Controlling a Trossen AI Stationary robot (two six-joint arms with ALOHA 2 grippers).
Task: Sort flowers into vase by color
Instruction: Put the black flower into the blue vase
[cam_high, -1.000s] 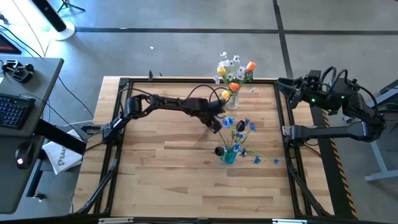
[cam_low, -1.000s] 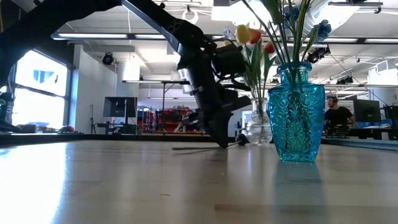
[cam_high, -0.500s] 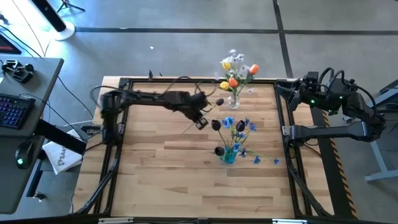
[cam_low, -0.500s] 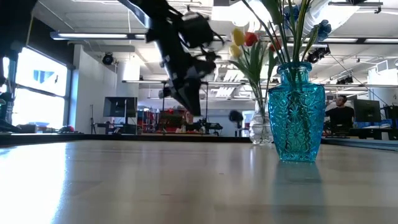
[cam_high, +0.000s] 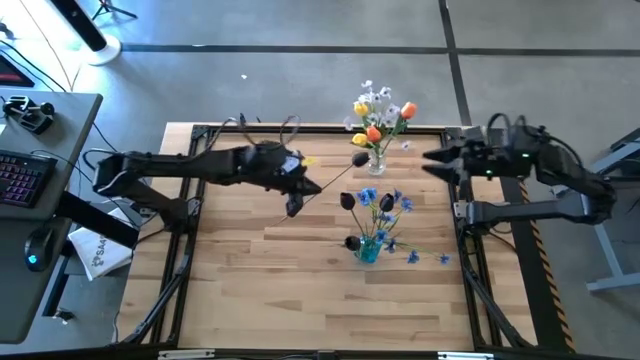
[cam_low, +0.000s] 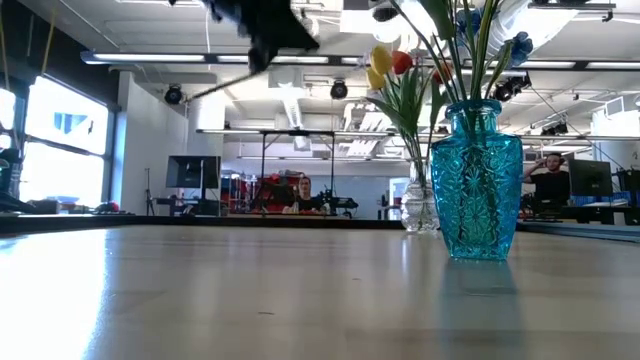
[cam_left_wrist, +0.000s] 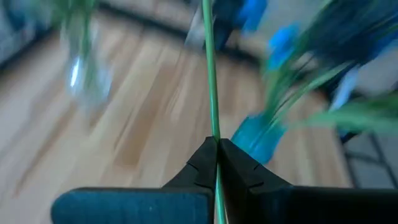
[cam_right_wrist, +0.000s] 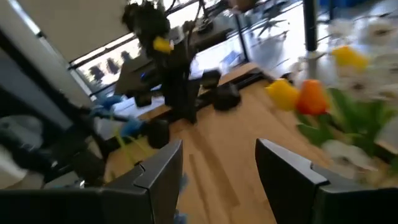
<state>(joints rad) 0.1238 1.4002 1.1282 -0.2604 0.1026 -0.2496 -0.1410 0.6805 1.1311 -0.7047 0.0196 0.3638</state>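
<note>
A dark purple tulip (cam_high: 360, 158) on a thin green stem is held above the table by my left gripper (cam_high: 293, 200), which is shut on it, left of both vases. The turquoise vase (cam_high: 368, 250) holds blue sprays and three dark tulips. The clear vase (cam_high: 376, 160) near the far edge holds yellow, orange and white flowers. My right gripper (cam_high: 430, 160) is open and hovers by the table's right edge, right of the clear vase. In the low view the left gripper (cam_low: 265, 30) is high up. My left gripper pinches the tulip's stem (cam_left_wrist: 214, 134) between its two fingertips, on the lower half of the stem (cam_high: 305, 195), with the fingers across it. The flower is lifted clear of the table. It slants, with the head toward the clear vase and the free stem end (cam_low: 195, 97) lower.
A black frame (cam_high: 190, 200) runs round the wooden table top. One blue spray (cam_high: 425, 255) hangs far out of the turquoise vase to the right. Bare wood (cam_high: 280, 290) lies left of and nearer than the vases. People sit in the room beyond the table (cam_low: 300, 190).
My left gripper has risen off the table and drawn back toward the left edge, away from the turquoise vase, staying shut. The dark tulip's stem, which lay on the wood, is now lifted clear. My right gripper has reached a little toward the table's left.
</note>
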